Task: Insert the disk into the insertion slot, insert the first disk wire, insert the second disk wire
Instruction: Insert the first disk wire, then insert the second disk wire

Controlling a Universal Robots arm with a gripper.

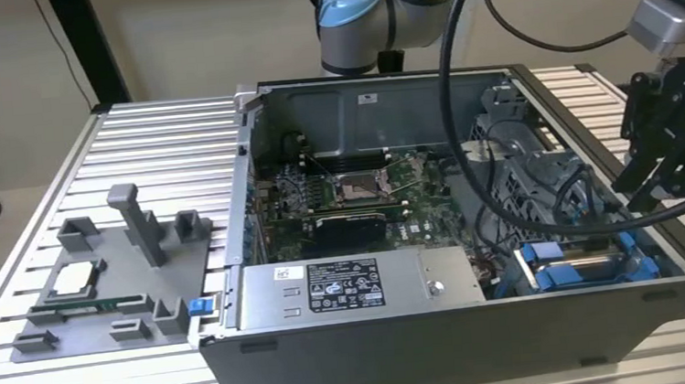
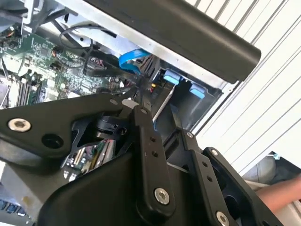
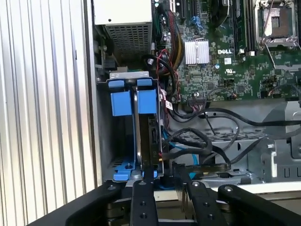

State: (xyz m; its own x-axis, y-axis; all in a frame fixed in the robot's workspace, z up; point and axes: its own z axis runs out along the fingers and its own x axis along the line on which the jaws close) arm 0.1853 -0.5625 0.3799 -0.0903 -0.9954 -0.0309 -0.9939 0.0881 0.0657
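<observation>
One step looks done to us: the disk [image 1: 576, 274] sits in the insertion slot [image 3: 105, 136] at the exterior view's lower right, the gripper [image 3: 162, 173] poised by the wires [image 3: 202, 140], slightly parted, seemingly empty.

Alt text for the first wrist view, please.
The black gripper sits close to one end of the blue-framed disk, which stands inside the grey sheet-metal insertion slot. Black and blue cables run beside it, near the green motherboard.
</observation>
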